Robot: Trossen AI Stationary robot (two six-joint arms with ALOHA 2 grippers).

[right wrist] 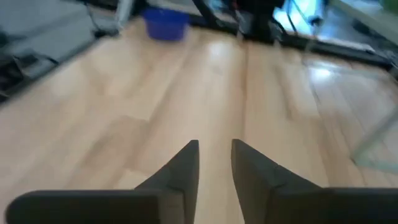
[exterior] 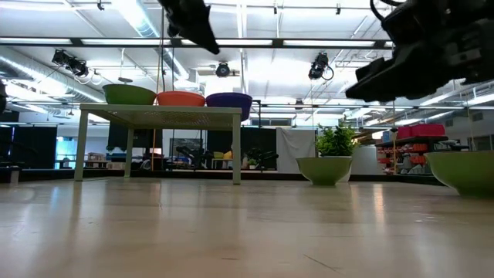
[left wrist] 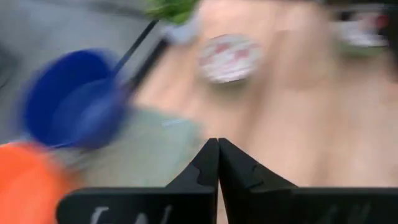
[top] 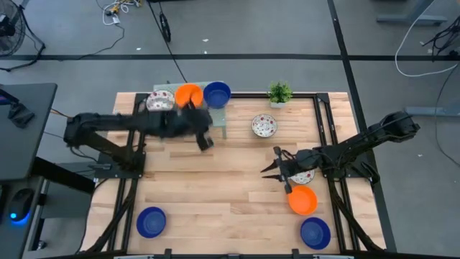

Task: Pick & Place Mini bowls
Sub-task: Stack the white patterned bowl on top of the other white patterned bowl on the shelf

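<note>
Two bowls seemingly just behind closed left claw.

Bright, even overhead light from ceiling strip lamps, glaring white in the low view. Soft sheen on the table, faint shadows only. Heavy motion blur across the left wrist view, milder across the right; left arm smeared from above.

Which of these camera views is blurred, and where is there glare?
Left wrist view: heavily motion-smeared, the blue bowl and speckled bowl streaked. Right wrist view: mildly soft, with glare on the table. Low view: bright ceiling lights, with both arms dark silhouettes. High view: the left pincer slightly smeared.
</note>
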